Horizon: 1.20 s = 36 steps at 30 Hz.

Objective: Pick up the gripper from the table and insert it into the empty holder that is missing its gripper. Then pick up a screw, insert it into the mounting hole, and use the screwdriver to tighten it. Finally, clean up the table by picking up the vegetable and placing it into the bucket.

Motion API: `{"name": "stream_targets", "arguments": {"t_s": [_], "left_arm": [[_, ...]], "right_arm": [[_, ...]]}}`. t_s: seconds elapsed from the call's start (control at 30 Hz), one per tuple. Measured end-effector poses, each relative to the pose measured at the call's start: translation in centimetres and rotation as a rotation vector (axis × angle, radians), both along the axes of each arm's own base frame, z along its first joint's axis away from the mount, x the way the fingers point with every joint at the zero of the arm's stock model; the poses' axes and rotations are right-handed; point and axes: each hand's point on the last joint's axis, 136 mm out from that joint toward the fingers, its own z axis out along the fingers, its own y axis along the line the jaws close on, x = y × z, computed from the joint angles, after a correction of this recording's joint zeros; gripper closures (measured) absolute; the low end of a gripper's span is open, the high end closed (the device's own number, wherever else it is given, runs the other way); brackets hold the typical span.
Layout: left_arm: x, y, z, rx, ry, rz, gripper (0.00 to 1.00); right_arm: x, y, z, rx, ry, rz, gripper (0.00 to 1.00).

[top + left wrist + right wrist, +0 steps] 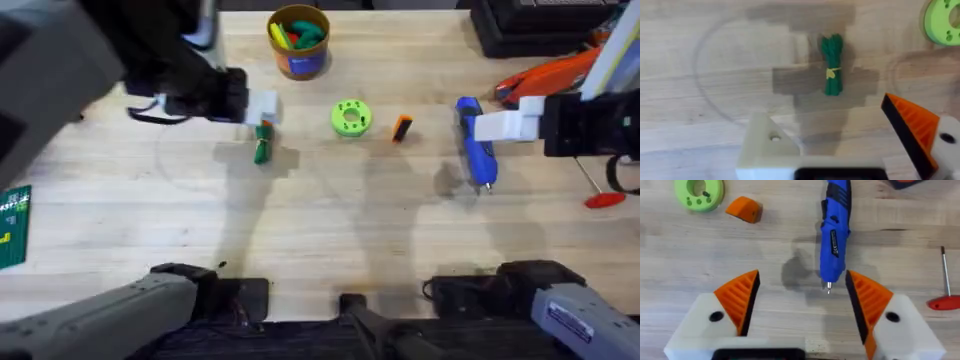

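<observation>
Left gripper (850,150) over vegetable (832,64), jaws apart, empty; its wrist view shows one white holder (767,147) bare. Right gripper (800,305) wide open, empty, above screwdriver (834,235). Overhead: gripper (402,127) lies mid-table; bucket (298,42) far, apparently holding toys.

A light wooden bench (330,220) carries the clutter. Near its middle lies a lime-green round disc (350,117) with a hole in its centre and small holes in its face. At the far right corner rests a large orange-and-black tool (545,75), and nearer along the right edge lies a thin rod with a red handle (603,198). A green card (14,226) sits at the left edge.
</observation>
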Motion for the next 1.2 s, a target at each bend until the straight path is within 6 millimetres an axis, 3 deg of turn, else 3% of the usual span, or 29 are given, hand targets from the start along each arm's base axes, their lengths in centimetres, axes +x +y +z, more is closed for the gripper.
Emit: {"name": "stream_targets", "arguments": {"t_s": [0.13, 0.4, 0.43, 0.47, 0.67, 0.9, 1.0, 1.2], "left_arm": [[0.0, -1.5, -1.6, 0.000, 0.055, 0.007, 0.015], [1.1, -0.9, -4.3, 0.005, 0.123, 0.066, 0.015], [1.3, -0.9, -4.9, 0.008, 0.136, 0.067, 0.015], [1.9, -1.0, -6.8, 0.018, 0.178, 0.067, 0.015], [2.9, -1.2, -10.7, 0.032, 0.240, 0.067, 0.011], [3.3, -1.6, -12.1, 0.022, 0.259, 0.062, 0.069], [3.5, -1.7, -12.1, 0.017, 0.252, 0.058, 0.210], [3.6, -1.9, -12.1, 0.009, 0.249, 0.053, 0.848]], "right_arm": [[0.0, 0.0, 0.0, 0.000, 0.000, 0.000, 0.017], [0.0, 0.0, 0.0, 0.000, 0.000, 0.000, 0.018], [0.0, 0.0, 0.0, 0.000, 0.000, 0.000, 0.018], [0.0, 0.0, 0.0, 0.000, 0.000, 0.000, 0.018], [0.0, 0.0, 0.0, 0.000, 0.000, 0.000, 0.018], [0.0, 0.0, 0.0, 0.000, 0.000, 0.000, 0.017], [0.0, 0.0, 0.0, 0.000, 0.000, 0.000, 0.018], [0.0, 0.0, 0.0, 0.000, 0.000, 0.000, 0.018]]}}
